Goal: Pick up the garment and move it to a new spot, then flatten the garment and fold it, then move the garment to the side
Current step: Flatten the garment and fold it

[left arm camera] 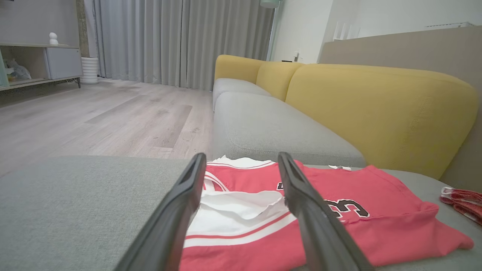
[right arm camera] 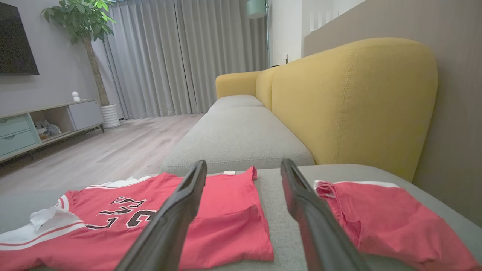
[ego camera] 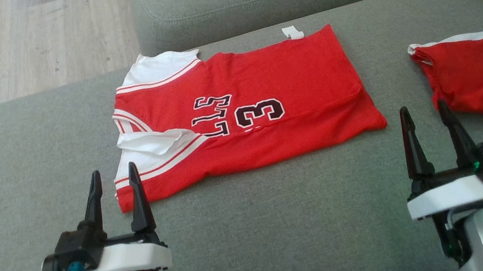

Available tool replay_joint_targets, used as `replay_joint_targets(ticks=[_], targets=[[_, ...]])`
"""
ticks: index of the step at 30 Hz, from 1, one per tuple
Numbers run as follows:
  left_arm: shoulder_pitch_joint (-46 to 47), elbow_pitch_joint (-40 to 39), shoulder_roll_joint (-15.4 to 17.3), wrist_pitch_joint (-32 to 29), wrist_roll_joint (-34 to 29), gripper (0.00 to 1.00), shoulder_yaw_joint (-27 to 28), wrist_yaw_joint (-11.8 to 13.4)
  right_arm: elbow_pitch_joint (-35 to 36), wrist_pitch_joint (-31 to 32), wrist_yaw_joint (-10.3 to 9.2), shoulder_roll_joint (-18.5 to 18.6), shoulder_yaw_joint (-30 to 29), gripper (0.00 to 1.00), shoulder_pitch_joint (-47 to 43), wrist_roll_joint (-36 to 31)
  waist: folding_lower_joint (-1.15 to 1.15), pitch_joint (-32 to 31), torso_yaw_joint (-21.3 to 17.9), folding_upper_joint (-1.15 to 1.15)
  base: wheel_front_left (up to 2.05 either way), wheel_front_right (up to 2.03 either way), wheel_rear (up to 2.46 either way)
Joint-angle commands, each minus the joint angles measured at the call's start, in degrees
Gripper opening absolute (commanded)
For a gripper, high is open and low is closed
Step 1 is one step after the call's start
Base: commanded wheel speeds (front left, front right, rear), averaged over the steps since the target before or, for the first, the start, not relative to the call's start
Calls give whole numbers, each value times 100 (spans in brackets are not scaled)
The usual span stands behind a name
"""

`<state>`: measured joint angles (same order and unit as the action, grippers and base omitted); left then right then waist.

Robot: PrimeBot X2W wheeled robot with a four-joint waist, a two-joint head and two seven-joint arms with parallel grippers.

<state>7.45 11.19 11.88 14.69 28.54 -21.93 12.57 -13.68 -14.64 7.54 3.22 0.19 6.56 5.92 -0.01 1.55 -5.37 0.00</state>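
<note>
- Left claw (ego camera: 113,168): spread, empty, low over grey sofa seat (ego camera: 271,224).
- Right claw (ego camera: 422,105): spread, empty, same height.
- Red jersey (ego camera: 278,131): just ahead of left claw, ahead-left of right claw, lying flat. Near long edge is lapped over, judged mid-fold.
- Smaller red garment (ego camera: 476,74): just ahead-right of right claw, apart from jersey, judged set aside.
- Chest lettering partly covered by white flap. Smaller garment's type unclear.

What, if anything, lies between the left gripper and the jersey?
Nothing visible does. The left gripper hangs open right at the near left corner of the jersey. The shorts lie off to the right, apart from the jersey, beside the right gripper.
</note>
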Motion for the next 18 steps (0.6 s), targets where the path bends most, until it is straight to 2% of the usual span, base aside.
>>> replay_joint_targets(ticks=[1,8,18], targets=[[198,-109,23,29,-100,100,320,-46,246,-35,-5,-29,124,100,122,36,1,25,-8,0,0,0,0],[269,282,-102,30,-291,100,601,-303,413,-36,-5,-33,204,100,90,293,1,221,-84,0,0,0,0],[904,1784,-42,-659,-155,100,757,-11,523,-36,-5,-34,448,100,280,433,1,650,-318,0,0,0,0]])
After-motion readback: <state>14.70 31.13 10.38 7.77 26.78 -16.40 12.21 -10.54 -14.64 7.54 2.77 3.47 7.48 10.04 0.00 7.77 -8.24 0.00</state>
